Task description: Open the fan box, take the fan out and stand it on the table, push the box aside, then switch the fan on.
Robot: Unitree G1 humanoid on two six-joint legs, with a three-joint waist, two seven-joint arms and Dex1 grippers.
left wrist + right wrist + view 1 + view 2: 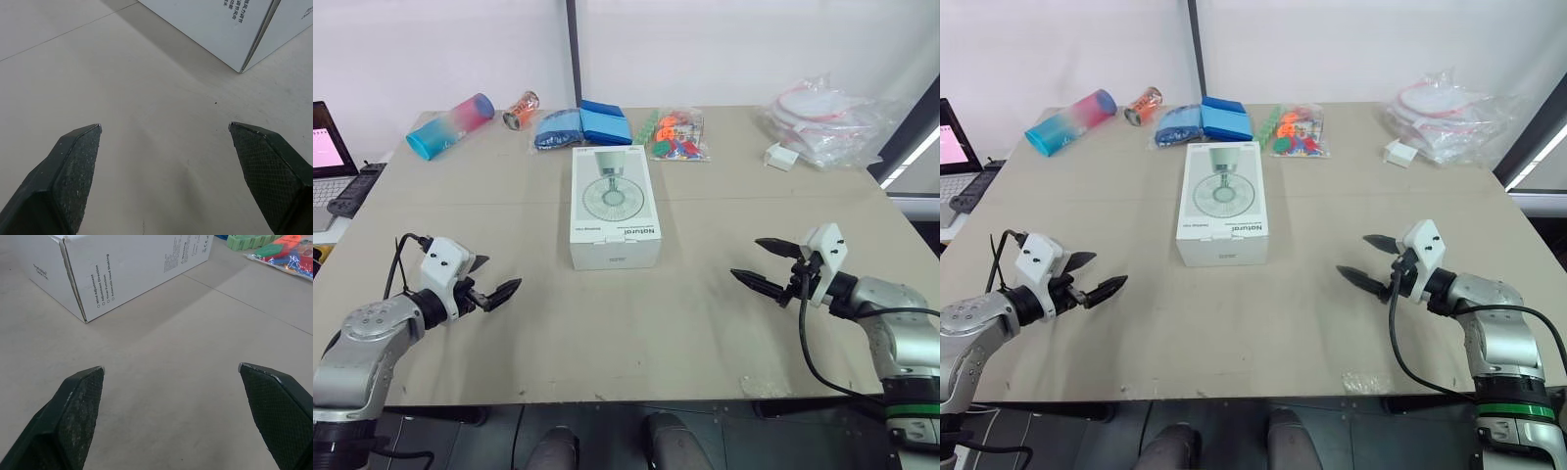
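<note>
1. Here, the white rectangular cardboard fan box (pixel 615 208), printed with a picture of a fan, lies flat and closed at the centre of the frame on the beige table (pixel 636 333).
2. The left gripper (pixel 499 275) hangs at lower left, its two black fingers spread apart and holding nothing, well apart from the box.
3. The right gripper (pixel 747 259) hangs at lower right, likewise spread wide and empty, its tips pointing toward the box.
4. In both wrist views, a lower corner of the box shows beyond the parted fingers (pixel 73 161), with small print on its side.
5. Along the top of the frame lie a pink-and-blue tumbler (pixel 450 124) on its side, a small orange can (pixel 521 110), blue fabric packs (pixel 584 124) and a clear bag of colourful plastic pieces (pixel 677 134).
6. At upper right sit crumpled clear plastic bags (pixel 822 119) and, just beside them, a small white block (pixel 780 157).
7. An open laptop (pixel 328 147) shows at the left edge.
</note>
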